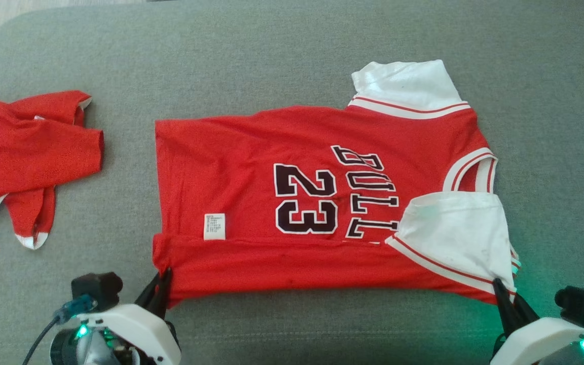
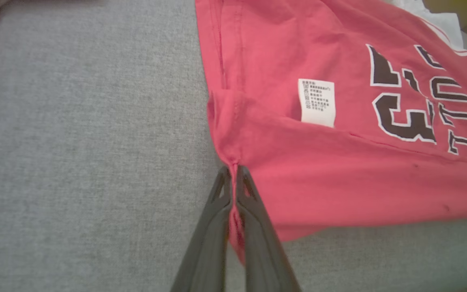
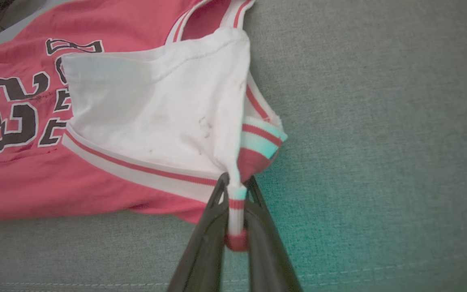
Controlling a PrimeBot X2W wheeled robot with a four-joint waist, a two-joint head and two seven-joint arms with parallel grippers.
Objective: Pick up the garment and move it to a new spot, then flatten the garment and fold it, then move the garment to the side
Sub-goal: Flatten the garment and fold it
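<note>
The garment [image 1: 292, 203] is a red jersey with white sleeves, black "23" and lettering, lying spread on the grey surface, its near strip folded up. My left gripper [image 1: 162, 281] is shut on the garment's near left hem corner [image 2: 233, 170]. My right gripper [image 1: 505, 294] is shut on the striped edge of the near white sleeve [image 3: 235, 194]. The red cloth [image 2: 339, 174] runs between both sets of fingers. A white care label [image 2: 316, 101] shows on the red body.
A second red garment [image 1: 23, 152] lies crumpled at the far left of the grey padded surface [image 1: 292, 45]. Bare grey surface [image 3: 379, 121] stretches to the right of the sleeve and in front of the jersey.
</note>
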